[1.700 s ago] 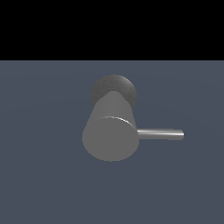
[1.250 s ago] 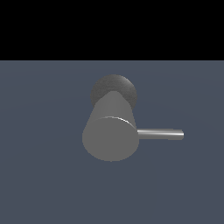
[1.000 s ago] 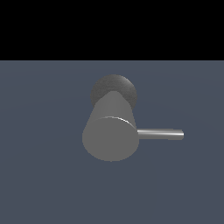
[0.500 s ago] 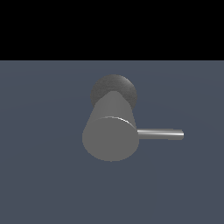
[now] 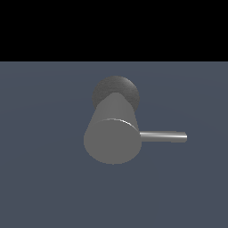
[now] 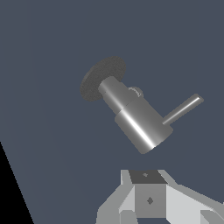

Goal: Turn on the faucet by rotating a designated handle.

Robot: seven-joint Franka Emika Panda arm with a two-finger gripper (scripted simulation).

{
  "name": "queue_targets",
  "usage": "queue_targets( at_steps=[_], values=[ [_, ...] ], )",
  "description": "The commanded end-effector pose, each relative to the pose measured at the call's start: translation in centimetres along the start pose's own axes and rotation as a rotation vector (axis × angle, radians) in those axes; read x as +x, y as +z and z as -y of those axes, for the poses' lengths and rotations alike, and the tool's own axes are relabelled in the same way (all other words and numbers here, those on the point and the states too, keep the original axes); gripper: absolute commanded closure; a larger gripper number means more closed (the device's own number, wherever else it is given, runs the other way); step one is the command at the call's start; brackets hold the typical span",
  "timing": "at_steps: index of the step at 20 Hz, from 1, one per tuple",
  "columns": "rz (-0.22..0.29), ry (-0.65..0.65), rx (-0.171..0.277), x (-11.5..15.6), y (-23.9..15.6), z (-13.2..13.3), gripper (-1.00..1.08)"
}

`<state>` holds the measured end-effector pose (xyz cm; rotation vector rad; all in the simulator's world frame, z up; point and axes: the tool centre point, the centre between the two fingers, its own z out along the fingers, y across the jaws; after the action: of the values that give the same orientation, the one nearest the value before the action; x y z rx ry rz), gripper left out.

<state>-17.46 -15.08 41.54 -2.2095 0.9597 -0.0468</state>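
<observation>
The faucet (image 5: 113, 133) is a thick grey cylinder with a flat round end, on a darker speckled round base (image 5: 116, 91). The handle (image 5: 164, 136), a thin grey rod, sticks out sideways from the cylinder toward the exterior view's right. The wrist view shows the same faucet (image 6: 135, 118), its base (image 6: 101, 78) and the handle (image 6: 183, 109). Only part of my white gripper (image 6: 162, 214) shows there, at the picture's edge, apart from the faucet and touching nothing. Its fingertips are in view. The exterior view does not show the gripper.
The faucet stands on a flat blue-grey surface (image 5: 44, 178). A black band fills the background beyond the surface's far edge in the exterior view.
</observation>
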Motion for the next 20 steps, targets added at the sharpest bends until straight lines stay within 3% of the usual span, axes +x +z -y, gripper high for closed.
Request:
queue_targets(
  at_steps=[1,10,20],
  values=[
    [-0.004,0.072,0.068,1.3,0.2,-1.2,1.08],
    [-0.015,0.296,0.283,4.8,1.7,-5.4,1.08],
    [-0.027,0.507,0.488,7.2,3.9,-9.7,1.08]
  ],
)
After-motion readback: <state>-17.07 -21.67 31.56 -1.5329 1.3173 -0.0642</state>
